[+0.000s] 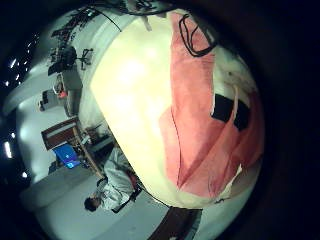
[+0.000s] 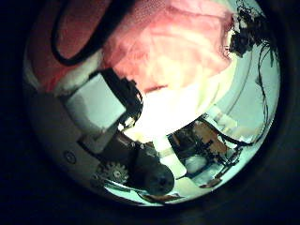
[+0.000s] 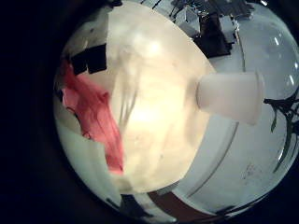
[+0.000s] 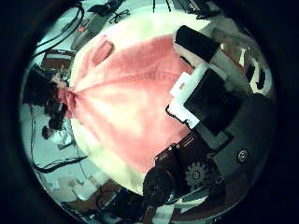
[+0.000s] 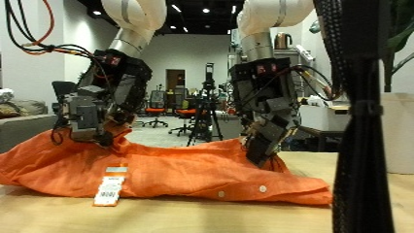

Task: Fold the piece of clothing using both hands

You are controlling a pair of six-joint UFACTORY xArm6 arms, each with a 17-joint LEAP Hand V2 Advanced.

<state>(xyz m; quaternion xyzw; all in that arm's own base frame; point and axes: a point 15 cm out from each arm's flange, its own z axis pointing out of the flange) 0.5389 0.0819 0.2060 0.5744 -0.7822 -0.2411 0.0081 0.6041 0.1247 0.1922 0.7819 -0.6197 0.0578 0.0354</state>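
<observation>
Your left hand (image 5: 93, 109) and right hand (image 5: 265, 116) each pinch the orange garment (image 5: 168, 173), lifting its far edge at twelve o'clock off the surface (image 5: 51, 214) to fold it.

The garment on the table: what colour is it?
Orange, plain with no pattern; the garment shows best in the outside view, spread across the table.

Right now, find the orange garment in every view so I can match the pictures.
Outside view: orange garment spread on the table under both hands.
Left little finger view: on the pale tabletop.
Left thumb view: beyond the robot hand's fingers.
Right little finger view: at the tabletop's edge.
Right thumb view: fills the middle.
Shared landmark: the pale tabletop.
</observation>
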